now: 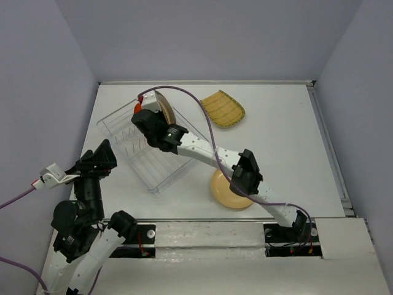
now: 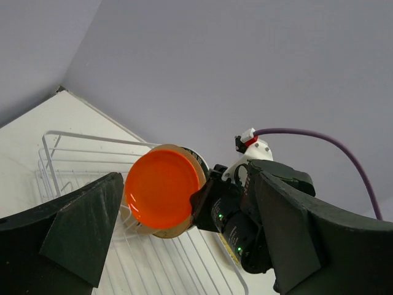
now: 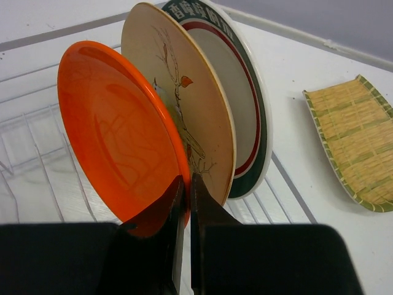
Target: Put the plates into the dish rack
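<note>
My right gripper (image 3: 186, 184) is shut on the lower rim of a small orange-red plate (image 3: 116, 135), which stands on edge over the wire dish rack (image 1: 147, 163). Right behind it stand a tan plate with a branch drawing (image 3: 184, 92) and a white plate with a green-red rim (image 3: 245, 104). In the left wrist view the orange-red plate (image 2: 161, 187) faces me, with the right gripper (image 2: 206, 200) at its edge. My left gripper (image 2: 184, 203) hangs open near the rack's left end, holding nothing. A yellow ribbed plate (image 1: 223, 108) and a plain tan plate (image 1: 228, 192) lie on the table.
The right arm (image 1: 202, 150) reaches diagonally across the rack's near right corner, and its purple cable (image 1: 209, 123) arcs above. Grey walls close in the white table (image 1: 276, 141) at the back and sides.
</note>
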You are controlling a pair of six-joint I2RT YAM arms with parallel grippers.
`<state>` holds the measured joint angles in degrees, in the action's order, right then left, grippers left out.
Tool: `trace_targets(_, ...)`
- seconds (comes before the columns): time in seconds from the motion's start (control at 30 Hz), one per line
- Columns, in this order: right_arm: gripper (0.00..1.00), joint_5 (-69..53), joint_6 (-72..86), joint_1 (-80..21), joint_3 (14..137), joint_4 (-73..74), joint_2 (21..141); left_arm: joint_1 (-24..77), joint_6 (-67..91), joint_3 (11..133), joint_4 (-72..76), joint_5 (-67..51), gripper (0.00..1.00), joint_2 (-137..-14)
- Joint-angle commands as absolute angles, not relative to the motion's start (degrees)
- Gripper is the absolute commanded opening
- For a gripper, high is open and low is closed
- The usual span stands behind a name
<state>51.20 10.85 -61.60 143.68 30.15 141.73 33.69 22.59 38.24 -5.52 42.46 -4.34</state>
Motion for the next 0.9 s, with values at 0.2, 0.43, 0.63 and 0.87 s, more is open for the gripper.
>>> trace_targets(0.2,0.07,63.1,0.6,-63.0,146.5,16.0,143.0,34.2,22.8,39.3,-3.1,43.5,0.99,-5.1)
trace_targets(0.43,0.07,65.0,-5.5,-63.5,141.6,7.4,140.4,34.5,22.5,39.2,-2.9,43.2,0.99,-4.7)
trace_targets(0.63,0.07,63.8,-3.3,-64.1,139.6,7.9,141.7,34.5,22.4,39.2,-2.8,43.1,0.99,-4.4)
trace_targets(0.87,0.07,62.3,-2.2,-64.6,142.1,9.3,144.2,34.5,22.3,39.2,-2.7,43.1,0.99,-4.3)
